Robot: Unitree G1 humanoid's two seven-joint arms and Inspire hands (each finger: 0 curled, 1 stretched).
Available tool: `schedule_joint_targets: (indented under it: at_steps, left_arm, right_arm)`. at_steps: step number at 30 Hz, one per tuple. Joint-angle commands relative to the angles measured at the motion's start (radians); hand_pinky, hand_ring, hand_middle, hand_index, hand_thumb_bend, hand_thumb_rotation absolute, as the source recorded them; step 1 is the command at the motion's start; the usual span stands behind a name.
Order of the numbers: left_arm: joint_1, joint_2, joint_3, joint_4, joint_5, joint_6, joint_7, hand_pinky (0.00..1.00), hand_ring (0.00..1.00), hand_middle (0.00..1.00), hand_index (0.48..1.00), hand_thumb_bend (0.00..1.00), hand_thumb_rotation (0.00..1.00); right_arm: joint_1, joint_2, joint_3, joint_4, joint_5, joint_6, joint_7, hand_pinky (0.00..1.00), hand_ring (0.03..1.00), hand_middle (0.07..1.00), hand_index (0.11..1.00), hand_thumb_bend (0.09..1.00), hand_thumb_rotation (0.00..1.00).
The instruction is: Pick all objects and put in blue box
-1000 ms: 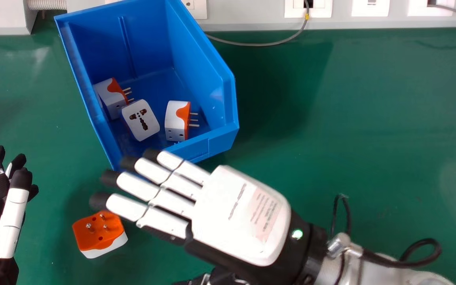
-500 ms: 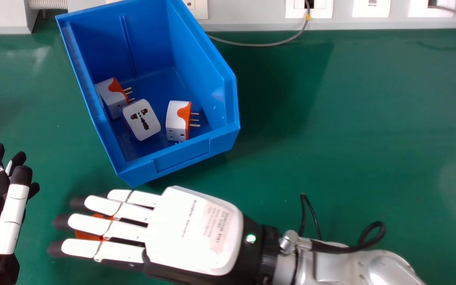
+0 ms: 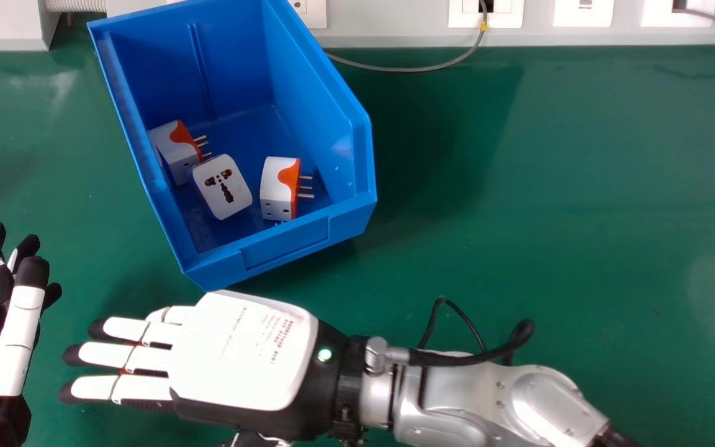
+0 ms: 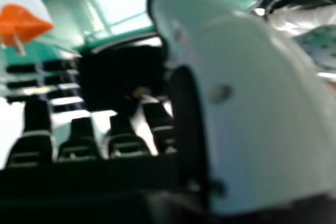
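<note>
On the green table, the loose plug is lying beneath the straight, slightly parted fingers of the right hand; the left hand, fingers relaxed, is sitting farther off.

Plain blue inside and out on the box, solid green on the table, white with curved orange patches on the left adapter and right adapter, white with dark slots on the middle adapter, and orange against white on the adapter in the right hand view. Black with white finger segments and black tips on the left hand, much the same on the right hand, with reddish print on the white back, bright green at the wrist light and silver along the forearm. Pale grey on the wall panel, white on the sockets, grey with a yellow band on the cord.
</note>
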Motion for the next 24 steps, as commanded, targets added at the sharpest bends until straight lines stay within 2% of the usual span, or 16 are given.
schedule_joint_targets:
  at_steps: [1,2,7,11,14,17,24]
  left_arm:
    - [-0.001,-0.002,-0.003,-0.034,-0.01,-0.01,0.003,0.93,0.99,0.99,1.0,0.85,0.94]
    - [-0.002,-0.003,-0.003,-0.033,-0.01,-0.01,0.003,0.93,0.99,0.99,1.0,0.85,0.94]
    - [-0.012,0.002,0.002,0.0,-0.008,-0.03,-0.002,0.94,0.99,1.0,1.0,0.86,0.95]
    - [0.006,-0.007,-0.002,-0.04,-0.007,-0.025,0.005,0.94,1.0,1.0,1.0,0.86,0.95]
    - [0.017,-0.011,-0.004,-0.06,-0.007,-0.021,0.007,0.94,1.0,1.0,1.0,0.86,0.95]
    - [0.016,-0.009,-0.005,-0.05,-0.007,-0.024,0.005,0.94,1.0,1.0,1.0,0.86,0.96]
    - [0.013,-0.006,-0.005,-0.037,-0.008,-0.028,-0.001,0.95,1.0,1.0,1.0,0.86,0.96]
  right_arm:
    - [-0.026,0.035,0.002,-0.002,0.036,0.042,0.051,0.8,0.955,0.956,0.9,0.272,0.0]
    - [-0.029,0.046,0.004,0.004,0.04,0.063,0.076,0.8,0.955,0.956,0.9,0.272,0.0]
    - [-0.049,0.095,0.018,0.064,0.03,0.149,0.12,0.8,0.947,0.957,0.904,0.306,0.0]
    - [-0.055,0.139,0.027,0.129,0.018,0.24,0.122,0.81,0.949,0.956,0.909,0.325,0.0]
    - [-0.052,0.163,0.037,0.153,0.011,0.296,0.113,0.81,0.955,0.961,0.915,0.337,0.01]
    - [-0.056,0.178,0.053,0.169,-0.005,0.34,0.089,0.85,0.971,0.975,0.933,0.372,0.05]
    - [-0.065,0.186,0.089,0.156,-0.045,0.394,0.024,0.89,0.986,0.992,0.949,0.375,0.02]
